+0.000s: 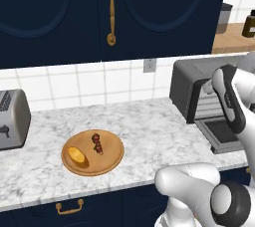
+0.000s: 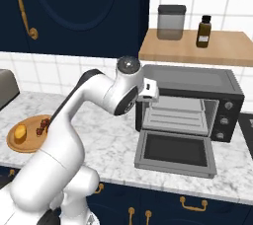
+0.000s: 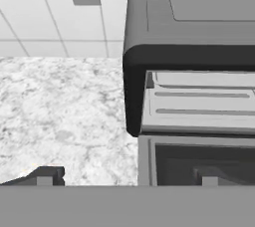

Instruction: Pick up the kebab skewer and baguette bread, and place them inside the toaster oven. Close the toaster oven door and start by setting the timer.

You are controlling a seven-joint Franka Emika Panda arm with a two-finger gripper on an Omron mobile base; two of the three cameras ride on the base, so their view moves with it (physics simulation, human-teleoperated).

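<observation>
On a round wooden plate (image 1: 112,164) near the counter's front edge lie the kebab skewer (image 1: 97,143) and the baguette bread (image 1: 77,155), side by side and just apart, the skewer toward the wall and the bread nearer the front. Well to their right on the marble counter (image 1: 149,136) stands the toaster oven (image 2: 197,83), with the toaster oven door (image 2: 175,152) dropped flat and the wire rack showing inside. Up by the oven's upper left corner hangs the gripper (image 3: 127,181), its jaws spread wide with nothing between them. At the far left of the counter sits a silver slot toaster (image 1: 12,119). Above the oven, a wooden shelf (image 2: 232,54) carries a grey canister (image 2: 171,21) and a dark bottle (image 2: 203,31).
</observation>
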